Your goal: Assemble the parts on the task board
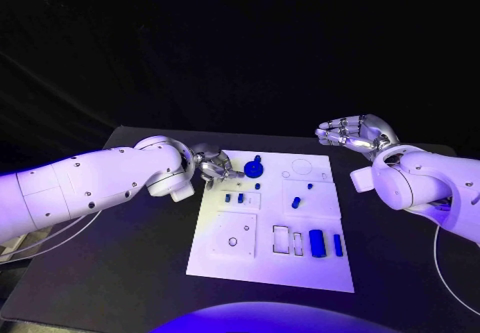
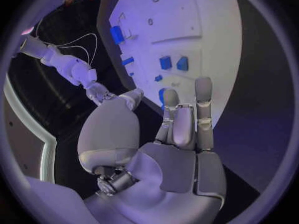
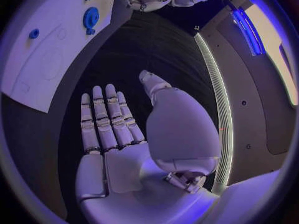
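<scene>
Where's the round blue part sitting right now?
In the head view, the round blue part sits at the task board's far edge, just right of the left hand.

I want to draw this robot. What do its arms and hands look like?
Both arms are chunky, rounded white shells with small dark dots. The left hand and right hand are shiny silver with jointed fingers. Thin pale cables trail beside the arms.

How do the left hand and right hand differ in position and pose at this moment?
The left hand sits at the task board's far left corner, by the round blue part; the right hand hovers off the board, beyond its far right corner. The left hand points toward the board; the right hand's palm faces down, fingers loosely curled. Both appear to hold nothing.
</scene>
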### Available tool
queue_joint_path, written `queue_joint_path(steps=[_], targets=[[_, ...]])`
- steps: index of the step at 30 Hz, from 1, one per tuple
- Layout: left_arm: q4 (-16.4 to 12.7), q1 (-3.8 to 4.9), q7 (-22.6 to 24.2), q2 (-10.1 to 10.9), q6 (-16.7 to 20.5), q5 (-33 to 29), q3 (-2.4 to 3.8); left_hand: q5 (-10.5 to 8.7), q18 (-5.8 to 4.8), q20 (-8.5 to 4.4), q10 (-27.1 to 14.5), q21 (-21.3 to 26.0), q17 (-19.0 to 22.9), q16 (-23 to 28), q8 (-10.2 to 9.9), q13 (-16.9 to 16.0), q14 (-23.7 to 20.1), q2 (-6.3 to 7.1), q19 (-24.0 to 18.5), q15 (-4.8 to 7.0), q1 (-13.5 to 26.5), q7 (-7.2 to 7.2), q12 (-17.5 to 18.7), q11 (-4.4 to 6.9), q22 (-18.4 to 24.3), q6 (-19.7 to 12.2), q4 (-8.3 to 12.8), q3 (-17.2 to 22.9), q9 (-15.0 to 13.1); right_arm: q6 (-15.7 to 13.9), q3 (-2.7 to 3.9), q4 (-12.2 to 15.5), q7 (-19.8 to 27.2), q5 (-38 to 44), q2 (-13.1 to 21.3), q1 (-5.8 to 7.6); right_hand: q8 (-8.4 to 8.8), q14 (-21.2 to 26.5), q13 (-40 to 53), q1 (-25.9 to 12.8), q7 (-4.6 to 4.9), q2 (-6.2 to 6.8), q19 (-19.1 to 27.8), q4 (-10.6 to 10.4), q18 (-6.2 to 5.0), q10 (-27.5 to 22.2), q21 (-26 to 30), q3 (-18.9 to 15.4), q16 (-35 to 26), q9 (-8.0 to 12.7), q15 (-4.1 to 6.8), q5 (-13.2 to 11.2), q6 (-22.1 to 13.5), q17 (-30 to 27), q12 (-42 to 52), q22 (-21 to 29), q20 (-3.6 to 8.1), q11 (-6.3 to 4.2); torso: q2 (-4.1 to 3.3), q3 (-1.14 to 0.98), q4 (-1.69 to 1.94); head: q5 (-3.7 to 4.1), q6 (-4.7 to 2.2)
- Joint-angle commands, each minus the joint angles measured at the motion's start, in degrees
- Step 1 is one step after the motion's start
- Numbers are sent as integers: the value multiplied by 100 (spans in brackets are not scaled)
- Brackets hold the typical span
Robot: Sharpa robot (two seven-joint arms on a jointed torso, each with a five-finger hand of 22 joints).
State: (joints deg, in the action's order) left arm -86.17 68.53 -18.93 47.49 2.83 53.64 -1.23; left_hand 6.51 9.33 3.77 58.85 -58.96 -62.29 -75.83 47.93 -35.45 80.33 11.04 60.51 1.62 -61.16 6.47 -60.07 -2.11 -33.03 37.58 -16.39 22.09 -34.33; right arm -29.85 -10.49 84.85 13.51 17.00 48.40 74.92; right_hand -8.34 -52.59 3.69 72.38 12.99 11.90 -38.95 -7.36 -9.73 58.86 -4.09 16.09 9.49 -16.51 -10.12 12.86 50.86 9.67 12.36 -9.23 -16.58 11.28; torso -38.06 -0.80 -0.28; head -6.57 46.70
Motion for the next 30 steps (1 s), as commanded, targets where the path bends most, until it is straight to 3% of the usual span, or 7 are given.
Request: queue_joint_path(steps=[1,2,5,10,16,19,30], targets=[[-44,5,1355,-22,888,-336,11,43,83,132,-525,410,1312,860,-45,225,-752,-4,-332,-145,-681,170,255,-158,301,-265,117,138,79,55,-1,-2,51,9,7,-4,-9,10,5,53,133,-68,-44,2,-39,-9,-2,-42,53,3,21,32,5,-9,26,-7,-5,-31,-4,-1,-4,17,-4],[-45,6,1616,-51,1005,-244,13,40,89,252,-841,740,2230,1554,-81,448,-1396,23,-511,-260,-1201,282,511,-273,486,-374,210,319,195,59,-1,-4,56,9,7,-4,-14,-1,4,88,127,-90,-73,9,-45,-4,-14,-44,71,2,27,34,13,-11,32,-9,-5,-37,-4,-1,-4,17,-4],[-30,7,1973,-139,1133,118,2,34,94,345,-1073,1006,2395,1772,-191,703,-1669,70,-633,-339,-1622,373,777,-370,640,-450,331,547,373,66,-2,-5,67,9,8,-5,-22,-13,3,154,118,-121,-94,29,-52,7,-27,-33,96,2,35,36,28,-17,43,-7,-4,-46,-4,-7,-4,47,-5],[73,7,2289,-385,1238,1073,-79,15,108,437,-1392,1060,2537,1736,-715,1307,-1772,275,-628,-446,-2136,492,1428,-503,669,-598,631,864,905,73,-2,-5,76,14,5,-5,-30,-14,1,228,106,-155,-109,58,-55,20,-37,-5,119,3,41,38,45,-27,51,-1,-3,-56,-15,-6,-5,73,-11],[346,8,2314,-719,1040,2194,-216,-31,102,383,-1159,437,2580,1120,-1300,2095,-1636,389,-668,-357,-2283,368,2067,-410,246,16,946,1140,1663,64,-3,19,73,20,7,-5,-34,-18,1,261,101,-174,-116,71,-57,29,-41,16,131,3,45,39,54,-32,56,2,-2,-62,-17,-7,-13,103,-23],[462,10,2262,-837,906,2578,-266,-354,111,393,-1222,377,2664,1004,-1670,2360,-1647,460,-744,-396,-2112,241,2366,-442,192,123,933,1069,1933,55,-3,46,70,21,8,-4,-35,-20,0,269,100,-181,-120,73,-58,32,-43,23,136,3,47,40,57,-33,57,2,-2,-64,-18,-8,-16,108,-25],[778,25,1970,-1165,414,3508,-358,-359,124,375,-979,296,2098,341,-1993,2675,-1054,491,-506,-349,-1969,191,2645,-377,176,585,864,459,2162,6,-3,67,66,22,17,-3,-35,-20,0,271,99,-182,-120,74,-58,32,-44,24,137,3,47,39,57,-33,57,2,-2,-64,-18,-2,-8,134,2]])
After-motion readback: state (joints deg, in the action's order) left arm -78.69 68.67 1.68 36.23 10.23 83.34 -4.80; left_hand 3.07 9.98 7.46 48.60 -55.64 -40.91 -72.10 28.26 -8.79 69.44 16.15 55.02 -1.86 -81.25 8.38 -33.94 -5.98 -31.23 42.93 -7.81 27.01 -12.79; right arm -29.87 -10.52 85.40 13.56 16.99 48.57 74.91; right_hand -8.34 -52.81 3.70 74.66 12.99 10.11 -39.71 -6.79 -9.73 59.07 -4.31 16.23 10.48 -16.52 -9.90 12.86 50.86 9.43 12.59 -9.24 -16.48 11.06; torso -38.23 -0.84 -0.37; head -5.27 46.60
